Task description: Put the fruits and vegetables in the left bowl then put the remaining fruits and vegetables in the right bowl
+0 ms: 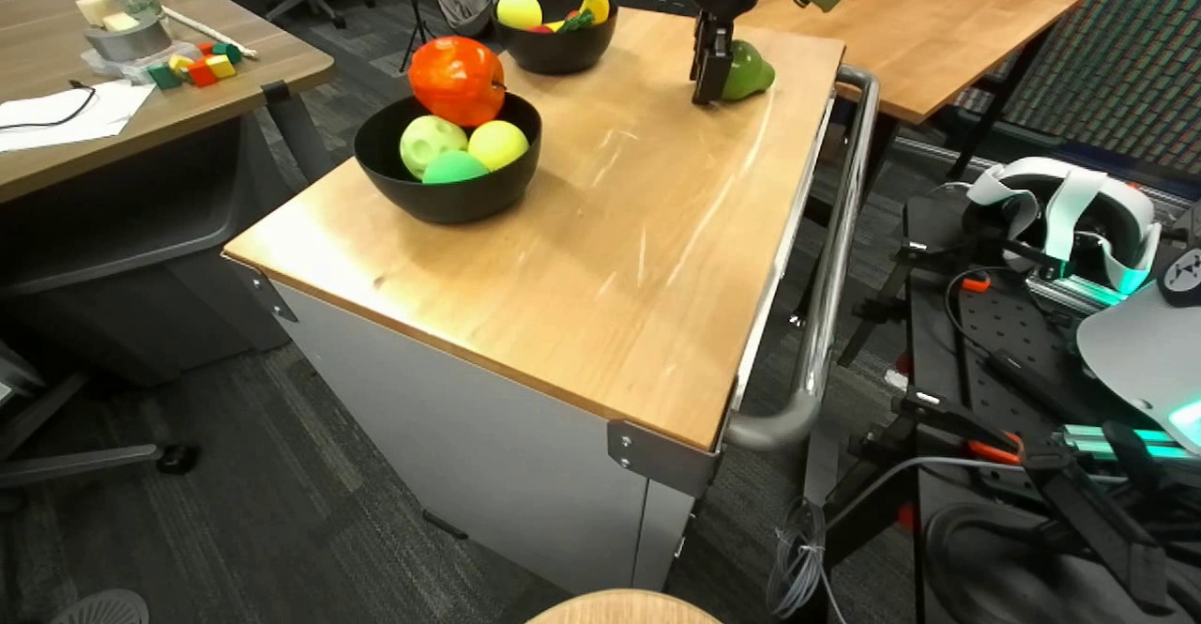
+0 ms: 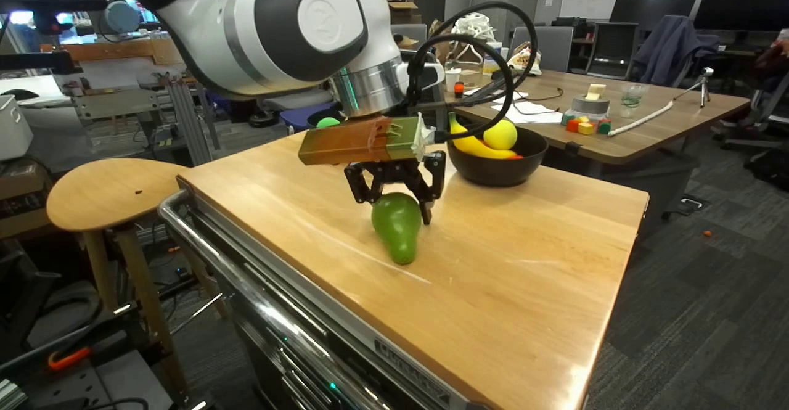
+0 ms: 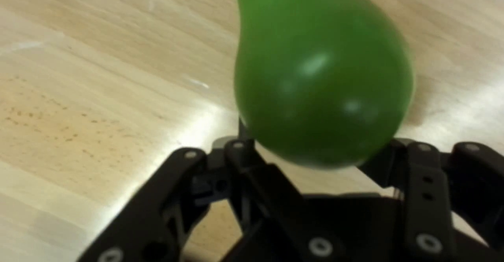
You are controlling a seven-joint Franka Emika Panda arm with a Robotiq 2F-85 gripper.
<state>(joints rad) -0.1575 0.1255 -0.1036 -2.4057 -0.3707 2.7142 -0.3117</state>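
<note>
A green pear-shaped fruit [image 1: 748, 72] is between the fingers of my gripper [image 2: 399, 214], which is still open around its wide end. In the wrist view the pear [image 3: 323, 77] touches both fingers; its narrow end points away from the gripper. Whether it still rests on the table is hard to tell. A black bowl [image 1: 450, 204] holds a shiny orange-red pepper [image 1: 457, 80], a pale green fruit [image 1: 430, 144], a yellow fruit [image 1: 498, 144] and a green one [image 1: 454, 167]. Another black bowl [image 2: 496, 172] holds a banana [image 2: 478, 146], a yellow fruit [image 2: 500, 135] and red pieces.
The wooden cart top [image 1: 600, 305] has a metal handle rail [image 1: 826, 305] along one side. A round stool [image 2: 117, 191] stands beside the cart. A separate table [image 2: 666, 120] with blocks and tape is behind. The arm hides most of the pepper's bowl in an exterior view [image 2: 317, 117].
</note>
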